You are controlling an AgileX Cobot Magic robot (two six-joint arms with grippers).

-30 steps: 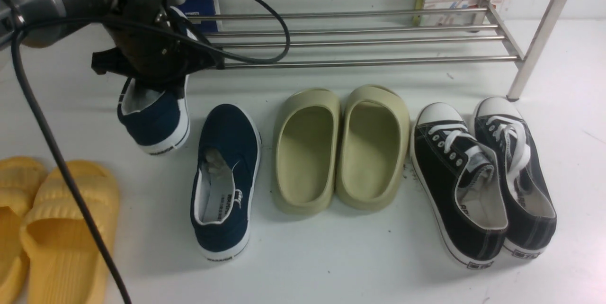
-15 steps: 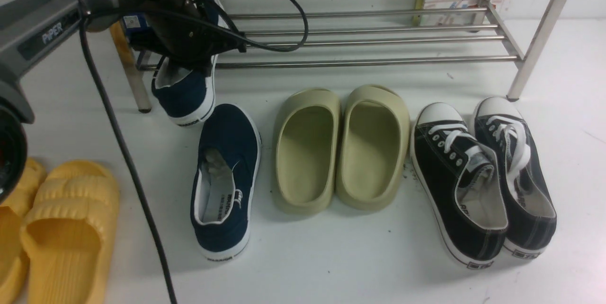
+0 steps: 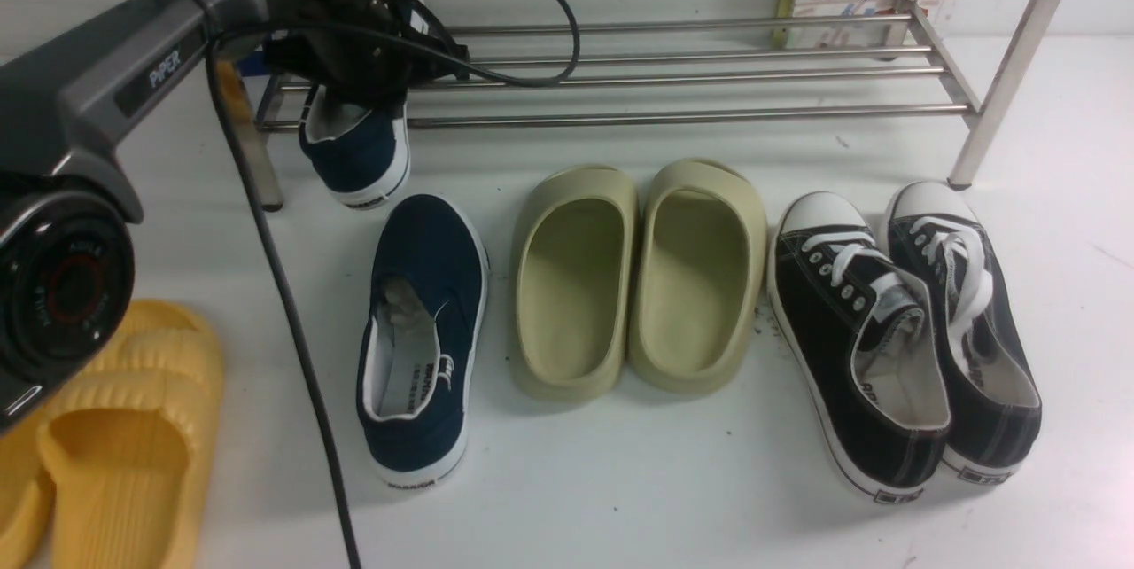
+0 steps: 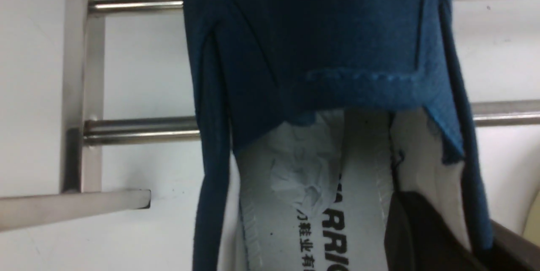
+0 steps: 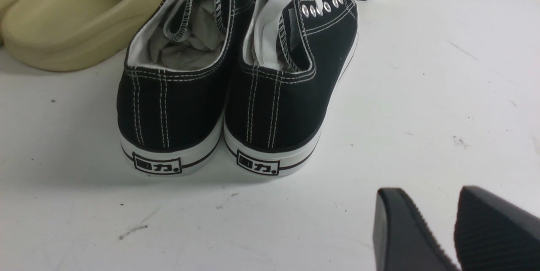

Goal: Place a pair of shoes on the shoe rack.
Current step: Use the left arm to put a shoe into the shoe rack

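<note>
At the front view's upper left, the left jaws are clamped on a navy canvas slip-on shoe (image 3: 359, 152), toe over the lowest rails of the shiny steel-tube shoe rack (image 3: 1015, 64), heel overhanging. Its mate (image 3: 421, 347) lies just below; the right jaws stand apart, empty.

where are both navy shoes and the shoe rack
navy shoe at the rack (image 3: 359, 159), front view, heel
navy shoe on the floor (image 3: 430, 248), front view, toe
shoe rack (image 3: 691, 117), front view, front rail
</note>
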